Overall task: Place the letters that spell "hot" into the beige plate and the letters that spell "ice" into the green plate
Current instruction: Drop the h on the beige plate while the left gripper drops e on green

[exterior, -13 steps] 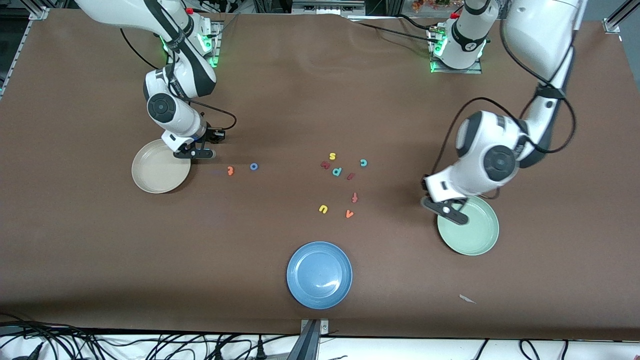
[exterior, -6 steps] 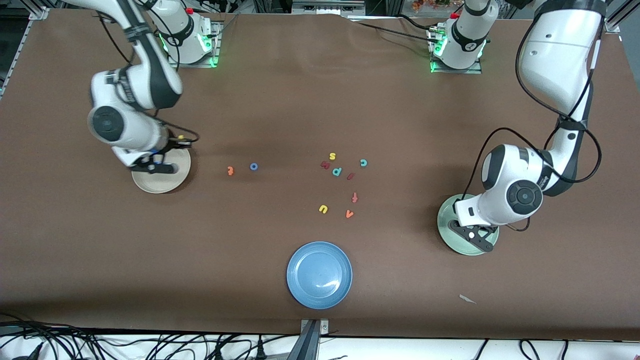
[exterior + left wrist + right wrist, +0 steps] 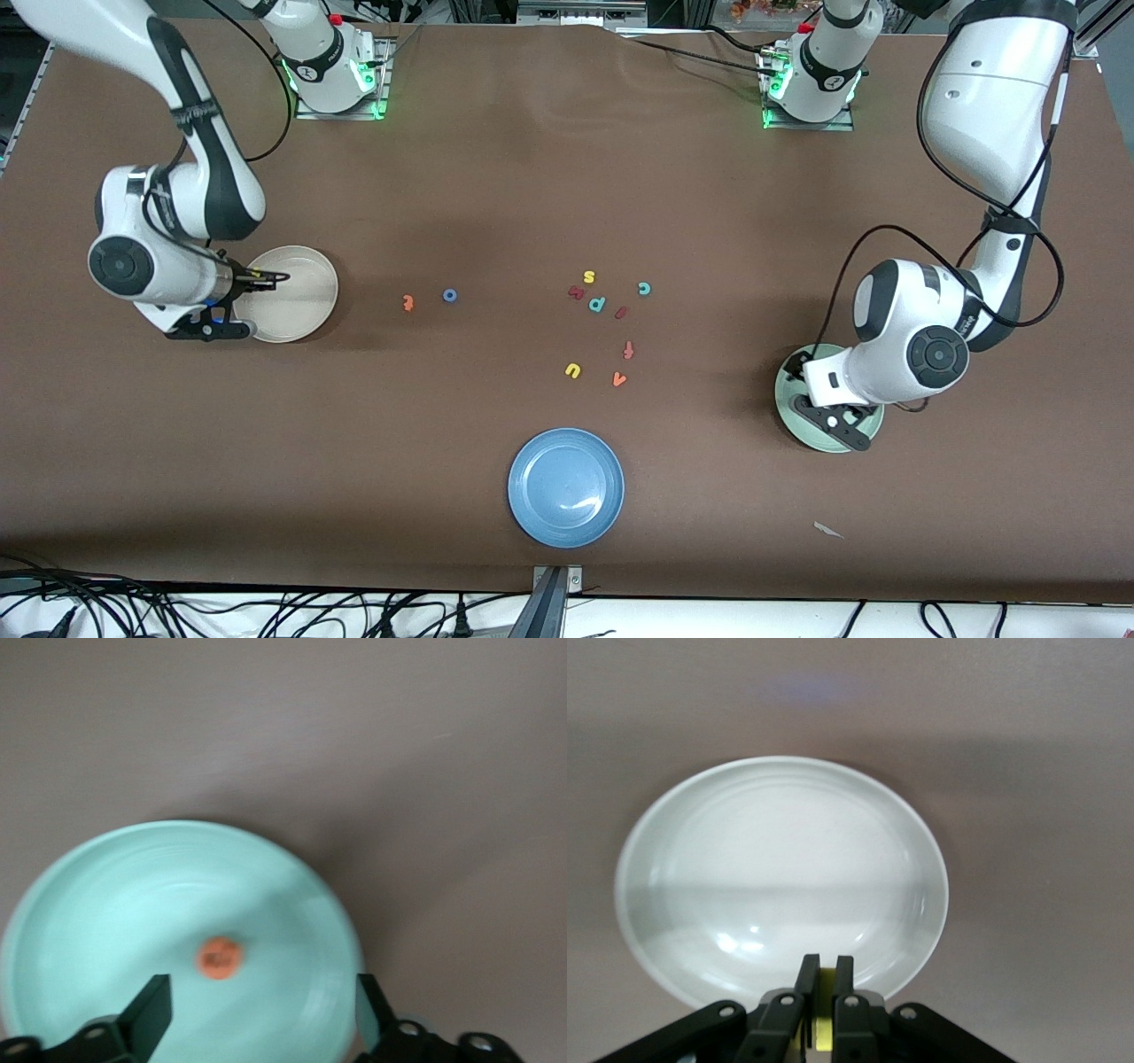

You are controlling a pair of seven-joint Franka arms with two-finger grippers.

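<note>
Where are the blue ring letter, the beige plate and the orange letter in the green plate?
blue ring letter (image 3: 450,295), front view, its ring.
beige plate (image 3: 301,297), front view, bare inside.
orange letter (image 3: 219,958), left wrist view, its middle.

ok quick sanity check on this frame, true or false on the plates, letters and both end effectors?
1. An orange letter lies in the green plate. True.
2. The left end effector is shut on a letter. False: it is open over the green plate and holds nothing.
3. The right end effector is shut on a yellow letter at the beige plate. True.
4. The blue ring letter is in the beige plate. False: it lies on the table, between the beige plate and the cluster of letters.
5. The blue plate is nearer the front camera than the cluster of letters. True.
</note>
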